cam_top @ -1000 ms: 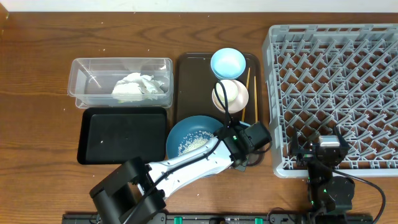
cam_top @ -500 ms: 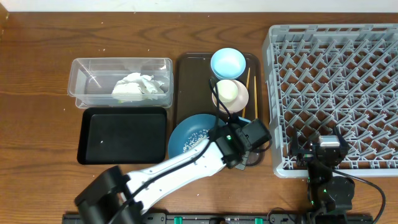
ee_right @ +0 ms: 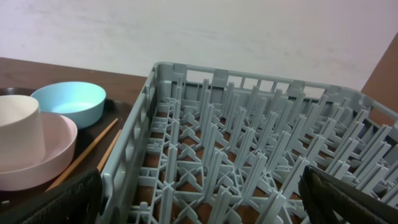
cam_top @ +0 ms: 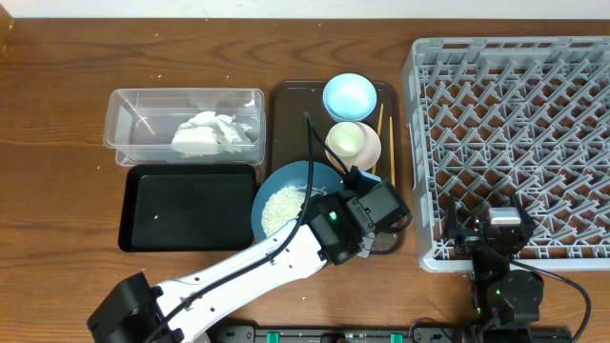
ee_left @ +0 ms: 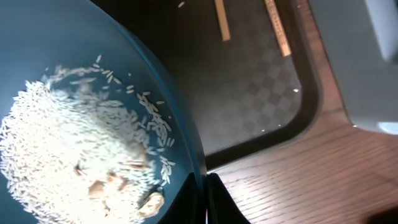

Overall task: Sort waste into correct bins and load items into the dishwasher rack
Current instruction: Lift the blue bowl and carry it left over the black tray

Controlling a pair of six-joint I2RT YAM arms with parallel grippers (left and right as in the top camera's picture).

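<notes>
Left pincer [ee_left: 202, 198] is being clamped on the right rim of the deep-blue bowl [cam_top: 270, 183], so the rice [cam_top: 281, 205] is being contained inside; the bowl is being held just right of the black tray [cam_top: 186, 205], presumably for tipping.

Gripped by the left gripper [ee_left: 204, 199], the bowl [cam_top: 276, 181] has shifted back and leftward (rice [cam_top: 282, 205] now spread wider).

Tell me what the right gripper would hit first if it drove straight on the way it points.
Most likely the upright pegs of the grey dishwasher rack: the open right gripper points straight into it. How close the nearest pegs stand is unclear.
</notes>
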